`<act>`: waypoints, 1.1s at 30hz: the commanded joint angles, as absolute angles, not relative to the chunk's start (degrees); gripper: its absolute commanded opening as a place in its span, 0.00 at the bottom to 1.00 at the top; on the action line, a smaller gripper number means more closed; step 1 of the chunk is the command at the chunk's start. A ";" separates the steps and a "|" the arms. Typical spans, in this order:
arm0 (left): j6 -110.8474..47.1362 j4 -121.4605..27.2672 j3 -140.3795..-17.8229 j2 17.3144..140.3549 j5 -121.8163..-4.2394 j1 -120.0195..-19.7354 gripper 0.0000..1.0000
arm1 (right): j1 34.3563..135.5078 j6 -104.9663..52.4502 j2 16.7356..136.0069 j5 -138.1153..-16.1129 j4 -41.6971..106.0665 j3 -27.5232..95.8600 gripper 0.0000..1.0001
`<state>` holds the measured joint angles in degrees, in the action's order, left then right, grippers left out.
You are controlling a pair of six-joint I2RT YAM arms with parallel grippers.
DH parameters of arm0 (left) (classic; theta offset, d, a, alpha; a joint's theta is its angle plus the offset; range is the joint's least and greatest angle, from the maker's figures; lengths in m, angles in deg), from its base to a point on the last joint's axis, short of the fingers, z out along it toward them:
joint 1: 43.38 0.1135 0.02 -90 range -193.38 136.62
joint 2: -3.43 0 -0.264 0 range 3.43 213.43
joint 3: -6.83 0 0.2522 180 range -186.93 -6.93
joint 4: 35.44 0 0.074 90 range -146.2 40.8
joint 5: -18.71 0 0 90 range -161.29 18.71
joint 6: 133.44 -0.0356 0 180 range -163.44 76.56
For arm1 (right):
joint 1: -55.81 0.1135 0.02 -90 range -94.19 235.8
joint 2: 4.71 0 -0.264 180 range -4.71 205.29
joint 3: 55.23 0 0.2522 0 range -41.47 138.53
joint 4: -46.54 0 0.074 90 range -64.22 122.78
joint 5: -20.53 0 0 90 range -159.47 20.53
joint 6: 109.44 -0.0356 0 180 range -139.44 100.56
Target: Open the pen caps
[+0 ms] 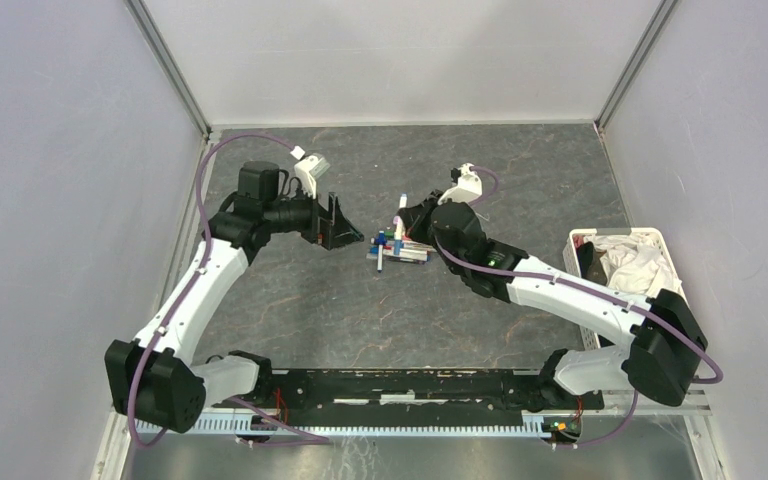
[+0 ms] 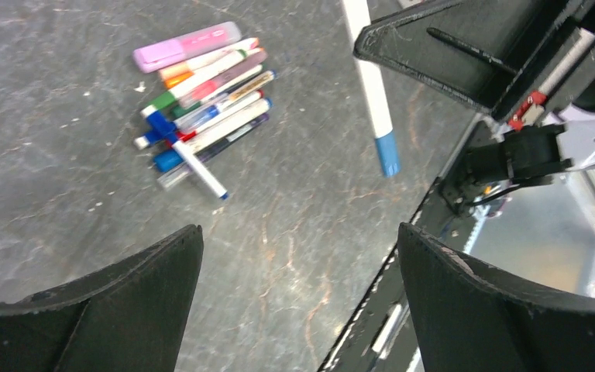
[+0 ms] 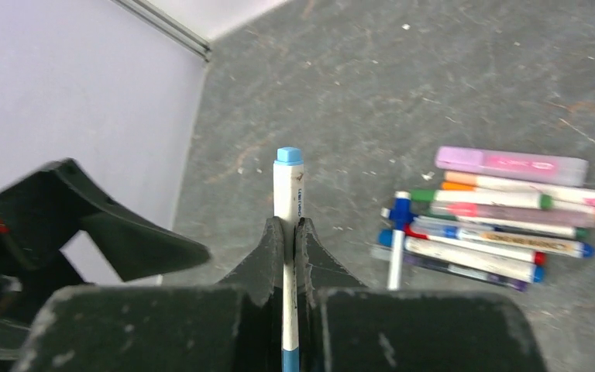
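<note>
My right gripper is shut on a thin white pen and holds it off the table, clamped at mid-barrel. A light blue end sticks out past the fingertips, and more blue shows below the grip. In the left wrist view the same pen hangs with a blue end pointing down. My left gripper is open and empty, just left of the held pen. The other pens lie bundled on the table, caps on, one pen lying across them.
A pink highlighter lies at the edge of the bundle. A white basket holding white cloth stands at the right edge of the table. Grey walls close in the left, back and right sides.
</note>
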<state>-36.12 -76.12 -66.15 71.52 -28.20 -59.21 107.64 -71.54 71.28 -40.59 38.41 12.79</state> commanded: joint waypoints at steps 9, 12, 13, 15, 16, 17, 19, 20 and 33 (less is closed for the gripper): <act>-28.97 -71.67 -68.40 74.97 -28.05 -67.18 0.83 | 110.21 -77.22 74.79 -34.45 44.12 18.06 0.00; -29.78 -72.22 -68.70 75.22 -28.55 -67.44 0.74 | 110.27 -78.01 74.66 -34.54 44.31 17.82 0.00; -29.80 -72.27 -68.90 75.49 -28.43 -67.57 0.72 | 110.29 -78.20 74.65 -34.71 44.55 17.70 0.00; -29.64 -72.32 -69.48 76.11 -28.64 -68.05 0.67 | 110.46 -78.87 74.87 -34.81 44.81 17.51 0.00; -29.76 -72.32 -69.81 76.45 -28.88 -68.24 0.65 | 110.47 -79.08 74.92 -34.88 44.85 17.45 0.00; -29.86 -72.36 -70.08 76.64 -28.97 -68.38 0.64 | 110.49 -79.20 74.90 -34.85 44.96 17.42 0.00; -29.99 -72.32 -70.57 77.32 -29.06 -68.61 0.61 | 110.69 -79.36 74.92 -34.76 44.98 17.29 0.00; -30.08 -72.42 -70.78 77.59 -29.11 -68.72 0.59 | 110.80 -79.53 74.83 -34.72 45.07 17.12 0.00; -37.61 -76.43 -73.78 79.95 -30.40 -69.89 0.14 | 111.08 -81.05 74.25 -37.08 45.62 15.34 0.00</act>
<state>-32.19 -75.13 -70.09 79.37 -30.41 -69.46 110.81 -79.08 74.84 -36.39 43.52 15.72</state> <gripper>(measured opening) 0.219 0.025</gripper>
